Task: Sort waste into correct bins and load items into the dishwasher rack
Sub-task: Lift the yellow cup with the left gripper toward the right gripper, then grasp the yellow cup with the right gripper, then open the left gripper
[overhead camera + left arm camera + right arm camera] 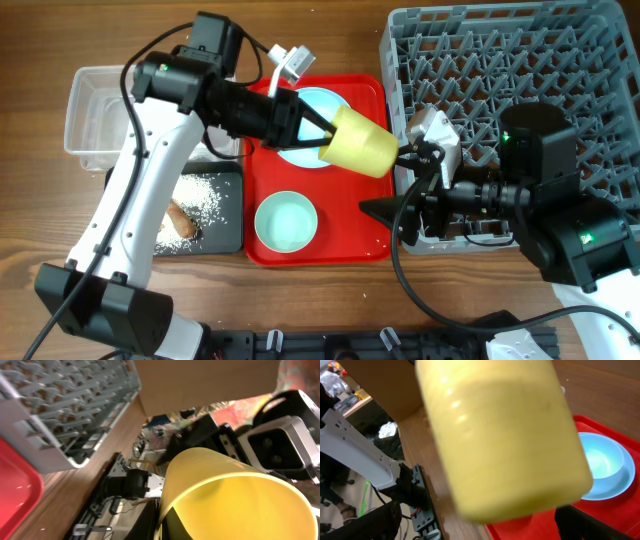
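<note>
Sideways, yellow cup (360, 142) points toward dishwasher rack (520, 45).

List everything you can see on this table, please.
dishwasher rack: one, grey, right
red tray: one, red, centre
yellow cup: one, yellow, held over red tray's right edge
mint-green bowl: one, green, on red tray
light blue bowl: one, blue, on plate
light blue plate: one, blue, on red tray
clear tub: one, clear, far left
black tray: one, black, left of red tray
rice: scattered, white, in black tray
brown food piece: one, brown, in black tray
left gripper: black, shut on yellow cup
right gripper: black, open, beside cup
</note>
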`<act>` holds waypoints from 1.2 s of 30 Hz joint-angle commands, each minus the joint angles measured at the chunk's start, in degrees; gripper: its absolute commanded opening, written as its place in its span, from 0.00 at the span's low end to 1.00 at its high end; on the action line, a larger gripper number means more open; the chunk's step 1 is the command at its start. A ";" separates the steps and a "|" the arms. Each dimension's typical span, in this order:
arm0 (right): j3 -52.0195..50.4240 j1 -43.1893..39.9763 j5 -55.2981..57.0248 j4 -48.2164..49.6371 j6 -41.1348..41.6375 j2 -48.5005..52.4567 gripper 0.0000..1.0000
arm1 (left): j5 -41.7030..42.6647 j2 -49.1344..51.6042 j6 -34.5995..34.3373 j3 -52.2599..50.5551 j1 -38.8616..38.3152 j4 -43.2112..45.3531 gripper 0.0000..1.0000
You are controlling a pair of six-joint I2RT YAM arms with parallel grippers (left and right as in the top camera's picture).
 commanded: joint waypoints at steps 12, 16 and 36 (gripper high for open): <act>0.85 0.11 -1.05 8.24 -1.01 -0.42 0.90 | 3.89 0.26 2.12 0.07 -2.86 0.76 0.04; 0.85 0.11 -1.07 9.77 -0.48 -0.42 0.86 | 3.93 0.26 2.08 0.07 -2.12 1.95 0.04; 0.85 0.11 -1.07 10.58 0.17 -0.42 0.68 | 3.93 0.26 2.08 0.07 1.09 1.86 0.04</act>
